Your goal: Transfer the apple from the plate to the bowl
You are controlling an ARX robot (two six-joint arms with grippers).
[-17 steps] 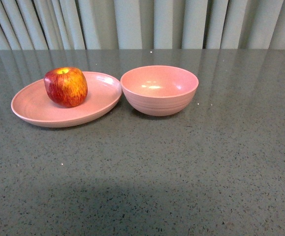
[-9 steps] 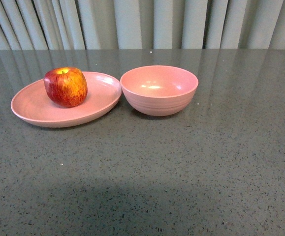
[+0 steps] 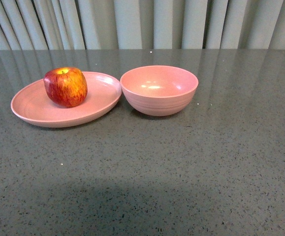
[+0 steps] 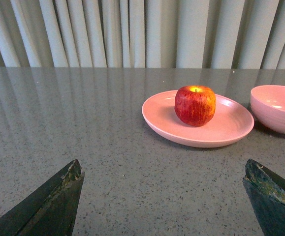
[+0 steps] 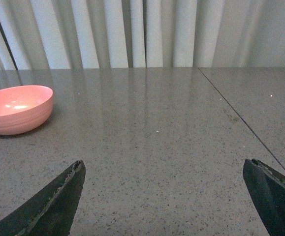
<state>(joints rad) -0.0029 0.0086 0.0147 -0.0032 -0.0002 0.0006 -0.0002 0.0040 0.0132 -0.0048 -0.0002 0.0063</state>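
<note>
Approach step; red yellow-streaked apple [image 3: 65, 87] sits on shallow matte pink plate [image 3: 34, 105]; left claw [image 4: 162, 164] and right claw [image 5: 162, 164] released, empty; next, left claw should straddle the apple, then carry it to deep pink bowl [image 3: 159, 105].

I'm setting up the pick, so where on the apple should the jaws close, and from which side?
Close on the apple across its widest middle, coming in level from the front. It stands upright, stem dimple up, and its rounded flanks are free all round. The raised rim of the plate would likely hinder too low an approach.

light: soft, even | glare: tabletop [image 3: 231, 172] sheen | shadow: near edge | focus: sharp
</note>
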